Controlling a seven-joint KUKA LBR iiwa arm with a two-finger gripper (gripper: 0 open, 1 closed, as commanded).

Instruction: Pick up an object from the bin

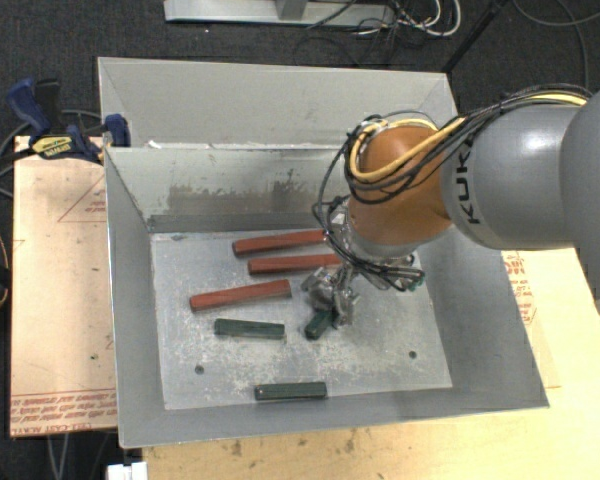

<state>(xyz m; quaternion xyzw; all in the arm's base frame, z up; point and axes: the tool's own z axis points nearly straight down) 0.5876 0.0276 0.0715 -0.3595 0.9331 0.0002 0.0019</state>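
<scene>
Dark green bar (318,326), tilted, just under pincer (332,306), red bars (280,242) close by

"kuka" on the grey arm (525,173)

Bright, even overhead light, with soft sheen on the arm (525,168).

Upper red-brown bar (280,242), middle red-brown bar (292,263) close together, near parallel. Lower red-brown bar (240,295) leftward. Dark green bar (249,329) just beneath. Dark bar (291,392) well apart, frontmost.
</scene>
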